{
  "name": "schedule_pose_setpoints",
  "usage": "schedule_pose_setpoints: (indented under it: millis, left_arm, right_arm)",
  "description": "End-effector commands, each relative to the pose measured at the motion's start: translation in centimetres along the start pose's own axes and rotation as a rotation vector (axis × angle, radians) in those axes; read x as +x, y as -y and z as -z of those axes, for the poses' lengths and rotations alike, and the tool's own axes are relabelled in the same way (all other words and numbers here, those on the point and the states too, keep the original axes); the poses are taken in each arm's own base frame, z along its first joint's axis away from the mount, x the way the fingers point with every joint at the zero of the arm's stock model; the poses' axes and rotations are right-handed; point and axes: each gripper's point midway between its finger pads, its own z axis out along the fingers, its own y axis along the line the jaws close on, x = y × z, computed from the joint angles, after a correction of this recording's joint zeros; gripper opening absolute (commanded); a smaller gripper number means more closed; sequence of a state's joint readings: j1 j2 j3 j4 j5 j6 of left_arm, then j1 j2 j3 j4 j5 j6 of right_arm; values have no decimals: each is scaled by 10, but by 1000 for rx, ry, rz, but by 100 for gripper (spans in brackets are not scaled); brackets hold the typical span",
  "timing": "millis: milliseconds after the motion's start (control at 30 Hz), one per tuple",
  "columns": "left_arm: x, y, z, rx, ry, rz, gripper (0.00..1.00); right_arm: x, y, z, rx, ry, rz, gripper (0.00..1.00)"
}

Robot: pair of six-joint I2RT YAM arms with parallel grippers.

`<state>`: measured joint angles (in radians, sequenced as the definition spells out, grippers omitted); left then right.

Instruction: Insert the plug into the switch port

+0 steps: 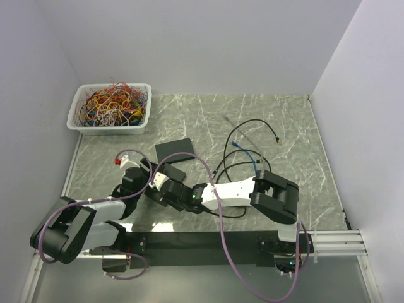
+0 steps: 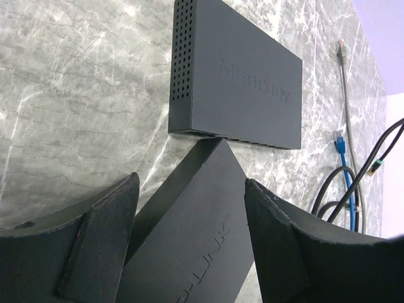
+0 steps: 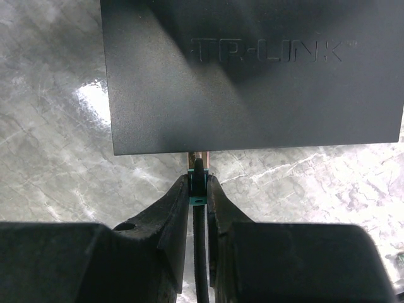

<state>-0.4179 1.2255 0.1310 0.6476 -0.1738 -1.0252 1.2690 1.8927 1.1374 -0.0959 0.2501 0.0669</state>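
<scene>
The right gripper (image 3: pixel 198 184) pinched the plug (image 3: pixel 199 169) between its fingers, the tip at the near edge of the TP-Link switch (image 3: pixel 252 76) on the table (image 3: pixel 50 126); whether it sat in a port could not be told. The left gripper (image 2: pixel 189 189) stood spread wide astride that switch, a Mercury switch (image 2: pixel 246 88) just beyond

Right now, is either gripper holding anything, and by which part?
Right gripper pinches the black cable just behind its plug. Left gripper straddles the TP-Link switch; whether it grips cannot be told.
</scene>
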Motion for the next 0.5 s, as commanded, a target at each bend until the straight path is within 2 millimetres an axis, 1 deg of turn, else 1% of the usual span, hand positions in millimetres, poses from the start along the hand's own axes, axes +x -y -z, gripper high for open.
schedule_pose_setpoints:
  millis: [0,67,100,167,200,267,367,400,433,467]
  left_arm:
    - [91,-30,39,-56,-411,-13,73]
    - [93,-31,40,-55,-419,-19,72]
    - [94,-31,40,-55,-427,-24,72]
    - [95,-32,41,-55,-433,-46,72]
    - [94,-31,40,-55,-430,-54,72]
    - [96,-34,40,-59,-440,-79,71]
    - [101,-37,42,-65,-458,-97,71]
    - [103,-38,42,-66,-462,-98,71]
    - [104,-40,42,-71,-463,-101,71]
    - [106,-41,43,-78,-468,-104,70]
  right_arm:
    - [-192,5,61,-57,682,-184,0]
    - [-195,6,64,-55,698,-198,0]
    - [-201,8,66,-53,708,-206,0]
    - [-201,5,61,-57,692,-200,0]
    - [-208,6,63,-57,704,-199,0]
    - [-211,3,60,-61,698,-188,0]
    - [-219,4,62,-55,703,-176,0]
    - [-224,5,63,-48,708,-165,0]
    - [-224,4,58,-41,697,-159,0]
    - [-227,5,58,-37,696,-157,0]
